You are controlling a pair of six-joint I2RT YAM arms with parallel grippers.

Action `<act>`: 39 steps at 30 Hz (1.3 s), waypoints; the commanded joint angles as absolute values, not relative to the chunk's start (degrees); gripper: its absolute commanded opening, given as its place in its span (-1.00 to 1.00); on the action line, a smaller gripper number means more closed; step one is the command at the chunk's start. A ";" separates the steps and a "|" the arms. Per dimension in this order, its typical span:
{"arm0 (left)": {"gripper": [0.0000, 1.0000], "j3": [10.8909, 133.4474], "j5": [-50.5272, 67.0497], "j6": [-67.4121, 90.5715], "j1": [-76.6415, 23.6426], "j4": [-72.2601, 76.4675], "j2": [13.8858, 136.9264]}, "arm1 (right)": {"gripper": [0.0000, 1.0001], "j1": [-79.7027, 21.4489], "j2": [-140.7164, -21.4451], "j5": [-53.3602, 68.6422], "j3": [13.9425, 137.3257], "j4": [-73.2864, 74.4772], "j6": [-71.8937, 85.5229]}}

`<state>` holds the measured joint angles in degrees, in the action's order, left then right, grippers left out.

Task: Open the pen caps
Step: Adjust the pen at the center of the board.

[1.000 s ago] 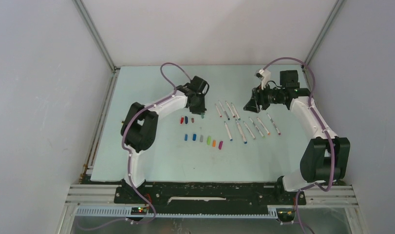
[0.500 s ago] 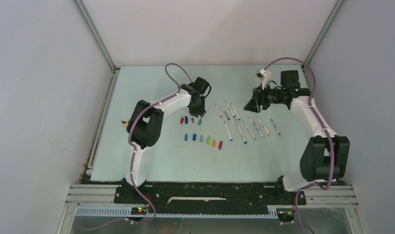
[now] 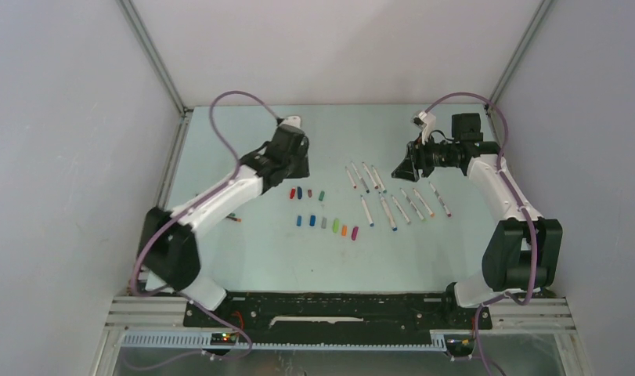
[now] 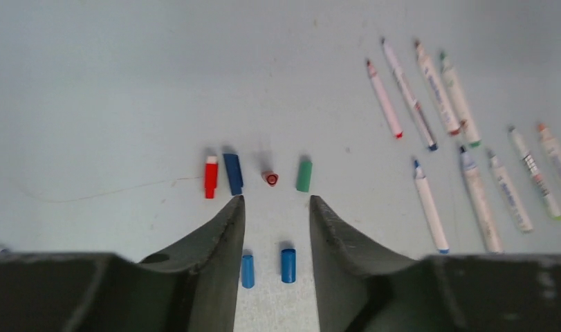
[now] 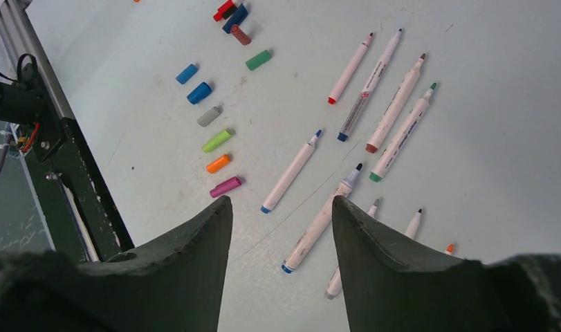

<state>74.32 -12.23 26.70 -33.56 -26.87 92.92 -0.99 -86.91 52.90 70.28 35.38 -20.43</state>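
- 10 caps (image 3: 324, 222) lie on the table (image 3: 243, 141), all off the pens, in 2 rows left of centre.
- Far row has 4, left to right: red (image 4: 210, 177), dk blue (image 4: 232, 173), brown (image 4: 270, 178), green (image 4: 304, 176).
- Near row has 6, left to right: 2 blue (image 5: 199, 93), grey (image 5: 209, 115), lime (image 5: 217, 140), orange (image 5: 218, 163), magenta (image 5: 226, 186).
- 10 pens (image 3: 387, 211) counted in top view, uncapped, right of the caps: 4 in the far group, 6 in the near group. Some are cut off in the wrist views.
- Pens' long axes are approx parallel, running far-left to near-right, w/ nibs at the far end and coloured butts at the near end.
- Caps lie w/ long axis approx far-near. The brown one shows its open end to the L wrist cam.
- L arm is stretched high from its near-left base diagonally twd centre. Its wrist sits above the cap rows, cam looking down.
- L gripper (image 4: 276, 202): fingers parted, nothing btwn them, clear of all caps. The 2 blue caps show thru the gap, on the table below.
- R arm: lower link upright at the right, forearm reaching far-left, wrist approx level and pointing left.
- R gripper (image 5: 281, 202): fingers spread wide and empty, held above the table beside the pens' far group.
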 commanded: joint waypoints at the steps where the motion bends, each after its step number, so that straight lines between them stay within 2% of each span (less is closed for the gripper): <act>1: -0.03 63.38 -23.14 24.37 -32.41 -17.74 81.42 | 0.14 -0.74 -85.82 55.07 70.47 35.32 -22.12; 6: 0.27 52.30 -26.37 29.96 -27.14 -16.06 73.13 | 0.13 -0.78 -86.04 55.36 70.46 35.59 -22.67; 14: 0.40 40.13 -18.39 40.26 -11.18 -11.64 64.37 | 0.13 -0.79 -86.59 55.54 70.47 35.64 -23.02; 16: 0.47 39.82 -16.81 43.81 -4.73 -14.90 65.31 | 0.13 -0.79 -86.86 55.71 70.49 35.77 -23.12; 21: 0.46 41.60 -15.75 45.46 1.07 -19.99 68.39 | 0.13 -0.79 -87.17 55.90 70.49 35.68 -23.12; 24: 0.41 41.62 -16.31 46.47 2.33 -21.59 69.42 | 0.13 -0.79 -87.46 55.86 70.49 35.77 -23.12; 27: 0.23 41.37 -16.63 47.83 3.11 -22.61 71.10 | 0.12 -0.79 -87.53 55.90 70.49 35.77 -23.20; 30: -0.08 42.05 -14.49 48.24 4.46 -23.40 74.62 | 0.12 -0.74 -87.70 55.98 70.49 35.77 -23.16; 33: -0.28 43.35 -11.55 48.28 6.07 -24.11 78.81 | 0.12 -0.74 -87.89 56.07 70.49 35.86 -23.20; 39: -0.32 43.77 -9.29 49.39 7.63 -22.37 83.40 | 0.12 -0.79 -87.62 55.89 70.49 35.99 -23.30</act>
<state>41.08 -11.22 48.10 6.83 -23.00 82.19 -0.99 -87.44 54.70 70.28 35.92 -22.55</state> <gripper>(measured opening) 0.338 0.562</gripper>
